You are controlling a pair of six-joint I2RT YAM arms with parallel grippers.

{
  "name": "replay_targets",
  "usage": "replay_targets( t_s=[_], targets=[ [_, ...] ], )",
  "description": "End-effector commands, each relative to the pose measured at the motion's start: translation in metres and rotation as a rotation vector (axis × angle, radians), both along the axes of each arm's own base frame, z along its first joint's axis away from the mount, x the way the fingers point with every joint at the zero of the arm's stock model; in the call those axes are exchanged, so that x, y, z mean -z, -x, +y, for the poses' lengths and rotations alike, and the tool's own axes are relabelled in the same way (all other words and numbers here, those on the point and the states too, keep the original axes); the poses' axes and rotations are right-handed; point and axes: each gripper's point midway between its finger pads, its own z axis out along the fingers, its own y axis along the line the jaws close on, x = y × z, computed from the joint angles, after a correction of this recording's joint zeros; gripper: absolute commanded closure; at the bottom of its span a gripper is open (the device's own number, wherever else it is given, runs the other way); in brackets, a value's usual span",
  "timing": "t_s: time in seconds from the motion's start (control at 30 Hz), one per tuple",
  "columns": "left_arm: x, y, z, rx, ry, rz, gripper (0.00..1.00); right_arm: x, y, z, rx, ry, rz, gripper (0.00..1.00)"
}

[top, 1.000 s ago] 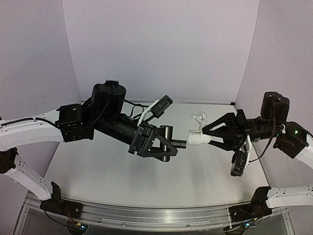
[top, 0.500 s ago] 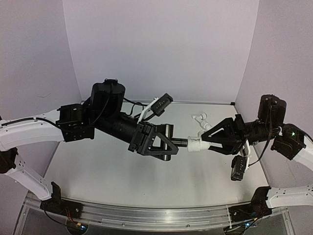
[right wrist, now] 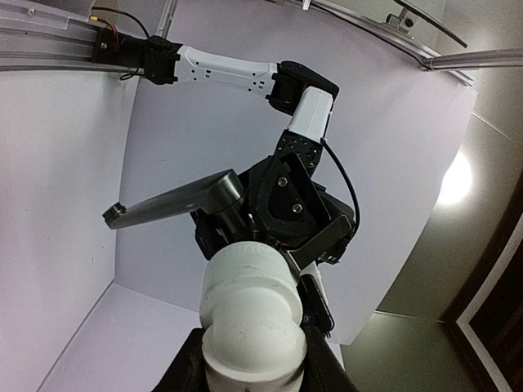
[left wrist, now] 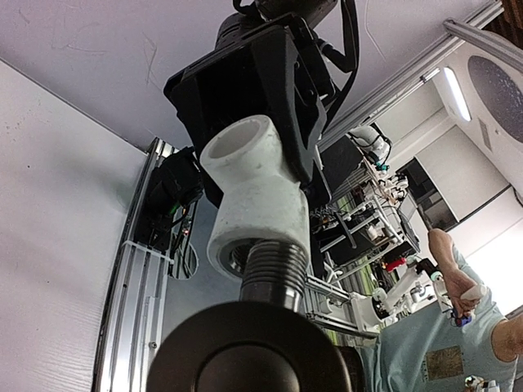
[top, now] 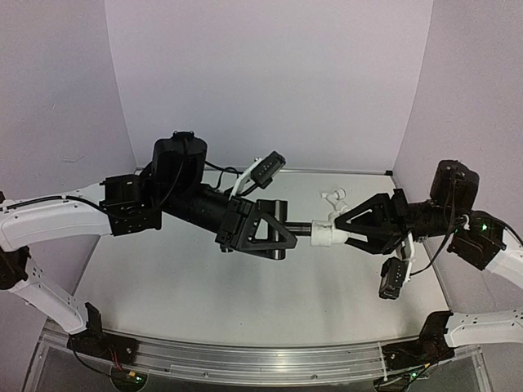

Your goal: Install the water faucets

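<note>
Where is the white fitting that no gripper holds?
The loose fitting lies on the table, right of centre in the top view, behind the right gripper.

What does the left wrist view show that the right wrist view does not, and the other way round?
Left wrist only: the faucet's threaded end at the white fitting's mouth, the right gripper holding that fitting, a person in a light shirt. Right wrist only: the faucet's long spout, the left arm. Both: fitting and faucet meeting end to end.
</note>
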Motion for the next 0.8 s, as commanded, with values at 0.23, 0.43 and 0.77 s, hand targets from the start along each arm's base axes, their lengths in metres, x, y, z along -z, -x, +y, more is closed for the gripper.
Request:
replay_targets(
  t_s=[0.23,0.43,0.77],
  targets=[
    [-0.026,0.001,-0.004,0.017,0.093,-0.030,1.00,-0.022,-0.009,0.007,0.018,-0.091,-0.362,1.00],
    [-0.018,-0.004,-0.009,0.003,0.049,-0.018,1.00,-0.018,-0.013,0.010,0.026,-0.077,-0.411,1.00],
    [-0.012,-0.011,-0.014,-0.034,0.000,-0.013,1.00,-0.003,-0.021,0.012,0.036,0.000,-0.475,1.00]
  ],
)
